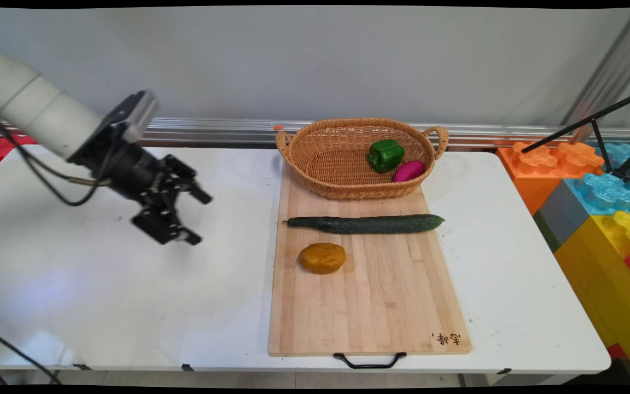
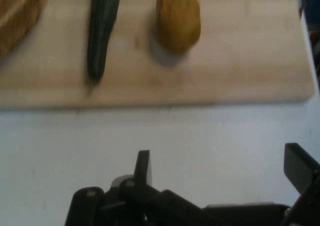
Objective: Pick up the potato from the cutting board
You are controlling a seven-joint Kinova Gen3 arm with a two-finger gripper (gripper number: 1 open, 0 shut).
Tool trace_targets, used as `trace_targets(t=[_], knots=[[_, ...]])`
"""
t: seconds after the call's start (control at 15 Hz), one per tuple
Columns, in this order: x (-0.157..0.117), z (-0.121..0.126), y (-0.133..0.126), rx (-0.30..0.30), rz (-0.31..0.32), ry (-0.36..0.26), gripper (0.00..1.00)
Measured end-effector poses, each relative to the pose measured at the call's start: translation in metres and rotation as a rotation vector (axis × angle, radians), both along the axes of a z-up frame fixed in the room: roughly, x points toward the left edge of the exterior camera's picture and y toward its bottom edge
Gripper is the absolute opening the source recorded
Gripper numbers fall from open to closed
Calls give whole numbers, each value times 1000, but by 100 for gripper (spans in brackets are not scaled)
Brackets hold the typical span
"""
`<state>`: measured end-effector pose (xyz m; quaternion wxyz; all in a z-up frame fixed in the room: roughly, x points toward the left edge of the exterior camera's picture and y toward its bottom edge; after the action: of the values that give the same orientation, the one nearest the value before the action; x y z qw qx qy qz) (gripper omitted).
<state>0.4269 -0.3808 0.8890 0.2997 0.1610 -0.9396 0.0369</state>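
Note:
My black gripper (image 1: pixel 199 216) hangs open above the white table (image 1: pixel 129 284), left of the wooden cutting board (image 1: pixel 369 295), with nothing between its fingers. In the hand view the gripper (image 2: pixel 220 168) faces the board (image 2: pixel 240 75). A long dark green cucumber (image 1: pixel 365 223) lies across the board, its stem end nearest me. A brown-yellow potato (image 1: pixel 322 258) rests just in front of it. The hand view shows the cucumber (image 2: pixel 102 30) and potato (image 2: pixel 178 19) side by side. Behind them a wicker basket (image 1: pixel 320 158) holds a green pepper (image 1: pixel 385 155) and a magenta vegetable (image 1: pixel 409 171).
Large coloured foam blocks (image 1: pixel 599 208) stand at the table's right end, with black tripod legs (image 1: pixel 610 142) over them. A metal rail (image 1: pixel 211 131) runs along the wall behind. The board has a black handle (image 1: pixel 369 361) at the near table edge.

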Motion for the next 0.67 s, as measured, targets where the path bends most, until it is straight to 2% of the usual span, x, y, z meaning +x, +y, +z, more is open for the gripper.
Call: trace_targets(t=[0.2,0.33,0.67], knots=[[-28,-6,-17,8,-36,38,100],[-51,-14,-30,17,-66,38,100],[-86,-40,-48,34,-92,30,100]])
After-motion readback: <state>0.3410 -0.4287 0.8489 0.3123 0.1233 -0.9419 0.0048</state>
